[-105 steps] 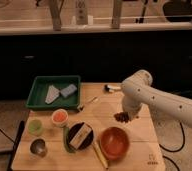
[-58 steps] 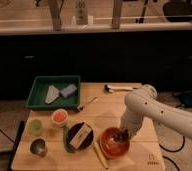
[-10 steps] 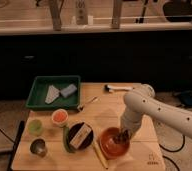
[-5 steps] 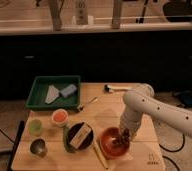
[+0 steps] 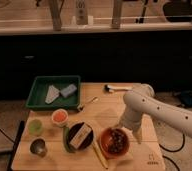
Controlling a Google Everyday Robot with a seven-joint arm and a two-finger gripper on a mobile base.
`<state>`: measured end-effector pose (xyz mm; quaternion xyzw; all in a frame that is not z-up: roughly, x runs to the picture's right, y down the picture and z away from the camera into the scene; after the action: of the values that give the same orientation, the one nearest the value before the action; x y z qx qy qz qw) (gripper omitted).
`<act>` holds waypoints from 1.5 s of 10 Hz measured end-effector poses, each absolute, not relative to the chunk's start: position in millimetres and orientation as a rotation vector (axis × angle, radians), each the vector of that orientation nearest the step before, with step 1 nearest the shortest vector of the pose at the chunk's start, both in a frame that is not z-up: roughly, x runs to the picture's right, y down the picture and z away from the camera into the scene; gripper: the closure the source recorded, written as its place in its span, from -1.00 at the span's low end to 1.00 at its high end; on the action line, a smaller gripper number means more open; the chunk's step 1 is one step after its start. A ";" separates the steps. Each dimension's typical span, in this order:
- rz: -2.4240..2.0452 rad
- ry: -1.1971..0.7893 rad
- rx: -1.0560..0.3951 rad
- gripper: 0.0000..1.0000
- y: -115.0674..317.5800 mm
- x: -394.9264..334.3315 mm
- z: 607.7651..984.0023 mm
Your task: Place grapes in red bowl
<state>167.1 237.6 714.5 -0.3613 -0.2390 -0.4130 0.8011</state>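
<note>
The red bowl [image 5: 105, 146] sits on the wooden table near its front edge, right of the black dish. A small dark bunch, the grapes [image 5: 118, 139], lies inside the bowl, in its middle. My gripper [image 5: 123, 129] hangs at the end of the white arm, just right of the bowl's rim and not above the grapes. It does not touch them.
A green tray [image 5: 40, 100] with a white and a blue-grey item stands at back left. A white cup with orange contents [image 5: 60, 116], a green cup [image 5: 35, 126], a metal cup [image 5: 38, 147] and the black dish [image 5: 80, 136] stand left of the bowl. A white-handled tool [image 5: 116, 88] lies at the back.
Since the earliest frame the arm has come down from the table's middle right to the bowl. Over the last second it has barely moved.
</note>
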 end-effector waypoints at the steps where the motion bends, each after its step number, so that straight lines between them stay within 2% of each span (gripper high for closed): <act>1: -0.887 -0.516 -0.772 -0.60 237.5 167.8 714.5; 15: -0.903 -0.536 -0.742 -0.60 235.6 167.4 713.9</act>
<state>167.4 235.6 713.9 -0.3459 -0.2500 -0.4209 0.8004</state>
